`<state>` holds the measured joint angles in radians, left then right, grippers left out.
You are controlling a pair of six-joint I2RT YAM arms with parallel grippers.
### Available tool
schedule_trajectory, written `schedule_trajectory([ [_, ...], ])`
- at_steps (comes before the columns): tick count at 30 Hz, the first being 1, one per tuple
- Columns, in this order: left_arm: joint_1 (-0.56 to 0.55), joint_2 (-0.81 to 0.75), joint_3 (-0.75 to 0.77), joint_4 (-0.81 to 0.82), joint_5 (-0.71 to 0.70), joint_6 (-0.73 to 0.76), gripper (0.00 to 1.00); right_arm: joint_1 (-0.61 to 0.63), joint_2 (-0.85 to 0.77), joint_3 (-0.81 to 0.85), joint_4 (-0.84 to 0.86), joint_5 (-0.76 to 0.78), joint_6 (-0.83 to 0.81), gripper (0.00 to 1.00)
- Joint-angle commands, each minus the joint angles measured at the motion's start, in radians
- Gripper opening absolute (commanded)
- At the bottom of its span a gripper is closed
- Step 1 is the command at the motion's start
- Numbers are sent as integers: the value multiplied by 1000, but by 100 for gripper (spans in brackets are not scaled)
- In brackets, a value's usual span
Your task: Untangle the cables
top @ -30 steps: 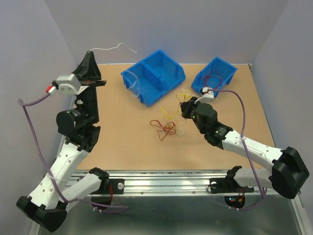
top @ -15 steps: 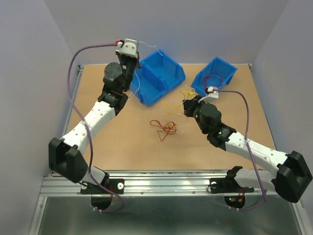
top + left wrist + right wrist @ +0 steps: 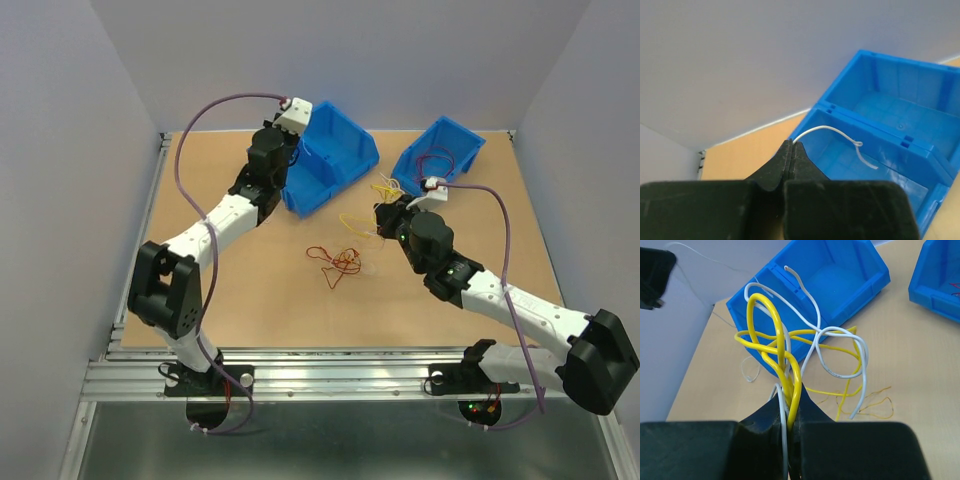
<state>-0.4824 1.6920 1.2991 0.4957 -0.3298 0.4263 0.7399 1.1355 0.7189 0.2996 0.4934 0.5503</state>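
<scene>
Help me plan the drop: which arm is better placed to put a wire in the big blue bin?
Left: the left tool is shut on one white wire above that bin; the right tool grips a tangled bundle beside it.

The desk (image 3: 250, 290) is matt, tan, wood-like board. On it, the large blue bin (image 3: 880, 100) is glossy moulded plastic with a faint grid on its floor. Beside the bin, yellow cables (image 3: 762, 295) and white cables (image 3: 818, 320) have smooth, shiny plastic sheathing. The left tool (image 3: 791, 145) and right tool (image 3: 790, 390) look like matt black plastic, finely scuffed.
</scene>
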Motion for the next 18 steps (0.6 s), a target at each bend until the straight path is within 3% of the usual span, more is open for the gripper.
schedule_trajectory([
  [1, -2, -211, -6, 127, -41, 5, 0, 3, -28, -19, 39, 20, 5, 2],
  [11, -30, -503, -159, 222, 139, -151, 0, 3, -28, -16, 39, 20, 0, 2],
  [18, -33, -404, -5, 196, 85, -209, 0, 3, -14, -10, 35, 20, -1, 2],
])
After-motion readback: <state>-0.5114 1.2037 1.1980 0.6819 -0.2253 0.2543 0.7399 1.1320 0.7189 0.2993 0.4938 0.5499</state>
